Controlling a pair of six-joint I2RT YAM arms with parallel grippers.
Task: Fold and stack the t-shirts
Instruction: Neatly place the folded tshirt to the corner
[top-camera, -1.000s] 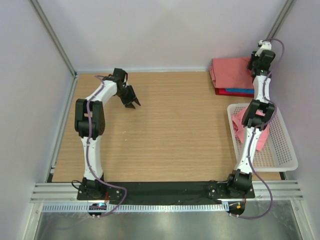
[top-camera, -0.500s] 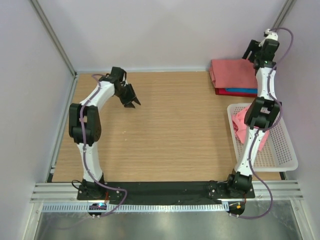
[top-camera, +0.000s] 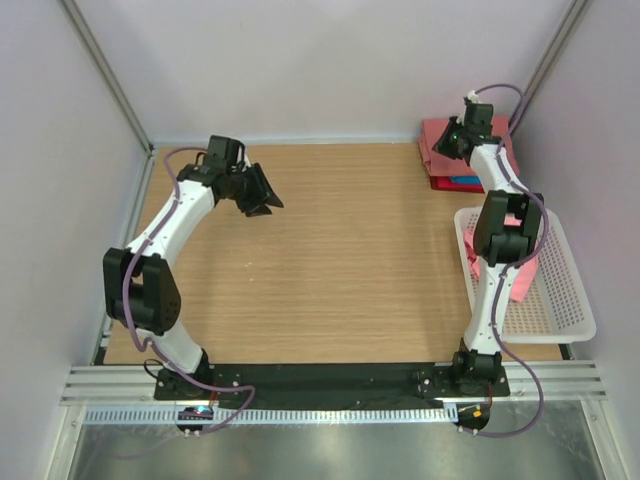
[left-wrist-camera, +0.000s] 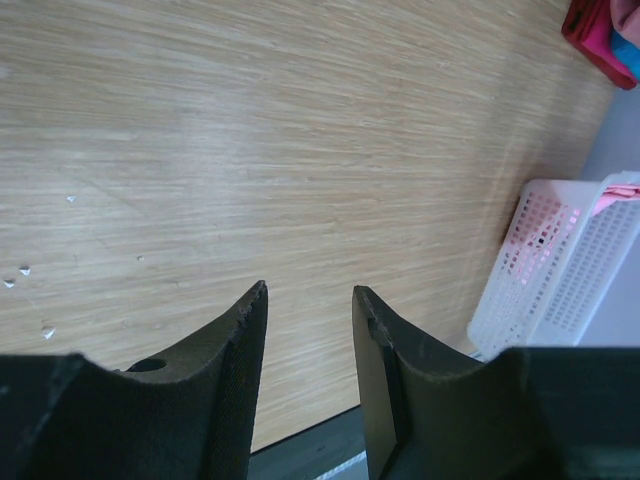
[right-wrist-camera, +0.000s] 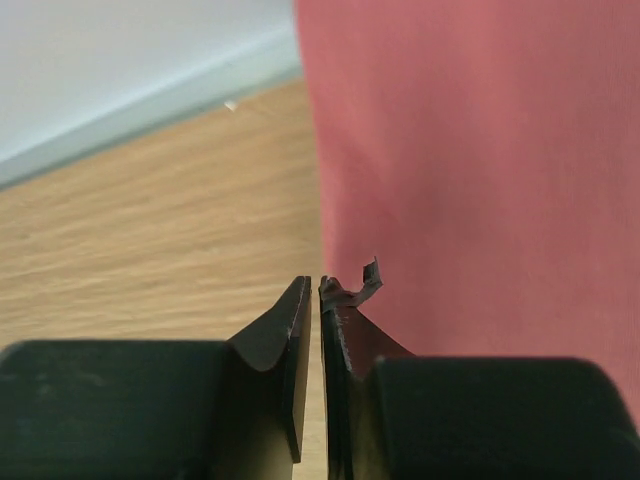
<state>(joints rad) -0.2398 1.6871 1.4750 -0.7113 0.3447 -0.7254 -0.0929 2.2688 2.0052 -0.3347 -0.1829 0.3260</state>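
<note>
A folded salmon-red t-shirt (top-camera: 437, 155) tops a stack at the table's back right corner. A blue t-shirt (top-camera: 463, 181) and a dark red one (top-camera: 447, 185) show as slivers beneath it. A brighter pink t-shirt (top-camera: 483, 262) lies crumpled in the white basket (top-camera: 580, 320). My right gripper (top-camera: 447, 143) hovers at the stack's left edge. In the right wrist view the right gripper (right-wrist-camera: 314, 281) is shut with only a slit and nothing in it, beside the salmon-red cloth (right-wrist-camera: 480, 150). My left gripper (top-camera: 265, 205) hangs open and empty over bare table at the back left, its fingertips (left-wrist-camera: 308, 288) apart.
The white mesh basket (left-wrist-camera: 560, 270) stands at the right edge, partly behind my right arm. The stack (left-wrist-camera: 600, 30) shows at the top right of the left wrist view. Walls close the back and sides; a black rail runs along the near edge.
My right gripper swung from the stack's right rear over to its left edge, opening then closing. The left arm's elbow dropped outward to the left; its gripper rose higher above the table.
</note>
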